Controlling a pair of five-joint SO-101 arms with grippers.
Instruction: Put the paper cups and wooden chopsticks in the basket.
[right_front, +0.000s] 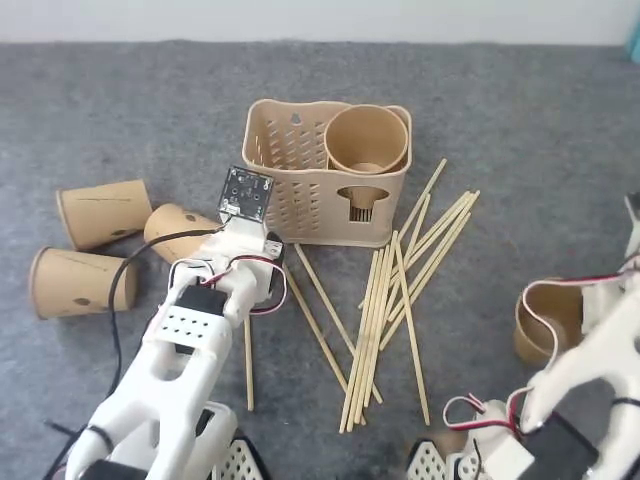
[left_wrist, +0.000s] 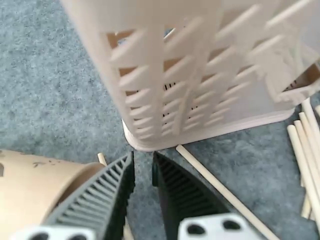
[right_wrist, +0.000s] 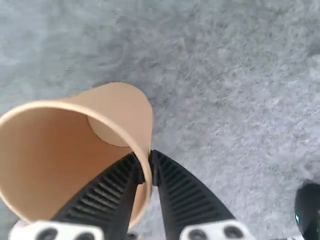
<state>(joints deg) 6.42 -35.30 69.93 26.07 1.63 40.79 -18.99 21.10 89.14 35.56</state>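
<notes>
The beige slotted basket stands at the back centre with one paper cup upright inside. Three more cups lie on their sides to its left. Several wooden chopsticks lie scattered in front and to the right of it. My left gripper hovers low at the basket's front left corner, slightly open, nothing between its fingers, a lying cup beside it. My right gripper is shut on the wall of a paper cup, seen at the right edge.
Grey carpet covers the table. One chopstick runs along the carpet just past the left gripper, and another lies beside the left arm. Open carpet lies behind and to the right of the basket.
</notes>
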